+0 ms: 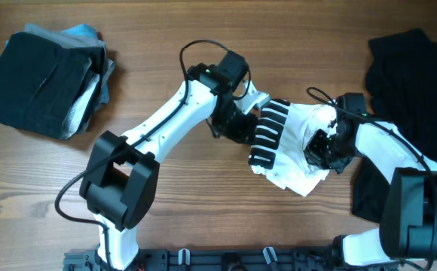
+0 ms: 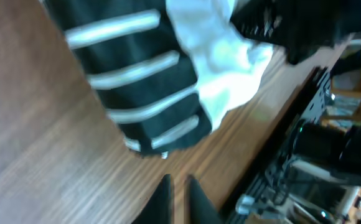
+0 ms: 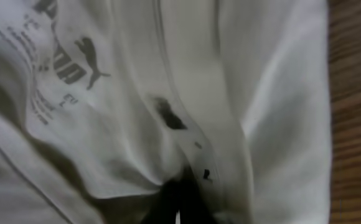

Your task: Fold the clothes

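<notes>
The white T-shirt [image 1: 297, 162] lies bunched on the wooden table, right of centre, with a black panel of white stripes [image 1: 270, 133] on its left side. My right gripper [image 1: 325, 148] is shut on a fold of the white fabric; its wrist view [image 3: 180, 198] shows the fingers pinched into the cloth below a small printed PUMA label [image 3: 68, 62]. My left gripper [image 1: 241, 129] is beside the striped panel's left edge. Its fingers [image 2: 177, 194] are nearly together over bare wood, holding nothing, apart from the striped panel [image 2: 137, 87]. A large black garment [image 1: 411, 68] lies at the far right.
A folded pile of dark and grey clothes [image 1: 45, 79] sits at the far left of the table. The black garment runs down the right edge beside my right arm. A black rail [image 1: 226, 260] runs along the table's front edge.
</notes>
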